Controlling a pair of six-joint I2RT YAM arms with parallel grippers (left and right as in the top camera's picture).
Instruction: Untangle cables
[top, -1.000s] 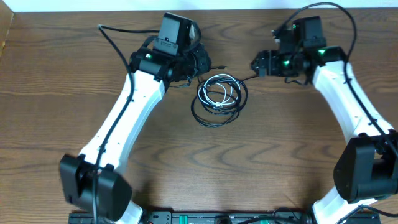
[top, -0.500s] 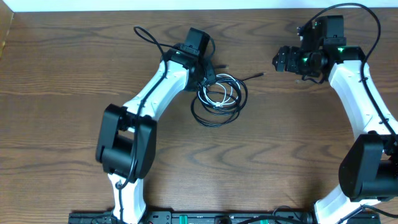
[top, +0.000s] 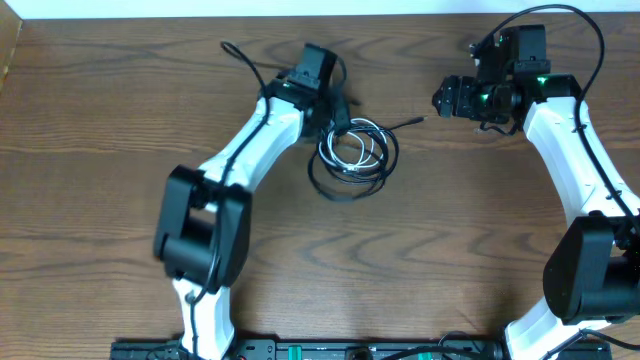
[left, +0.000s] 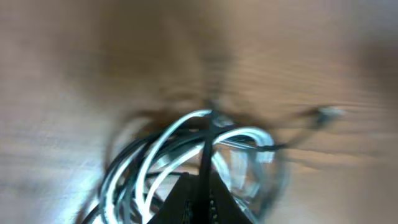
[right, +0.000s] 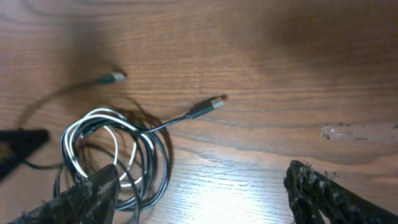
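Cables (top: 352, 152) lie coiled on the table (top: 100, 150). At the coil's upper-left edge, the left gripper (left: 200, 186) pinches a black strand. Well right of the coil, the right gripper (right: 202, 177) is spread wide.

Cables (top: 352, 155): black + white loops; plug (top: 415, 121) at 2 o'clock silver-tipped. Tabletop (top: 100, 150) dark brown wood grain. Arms (top: 255, 140) white, black joints.
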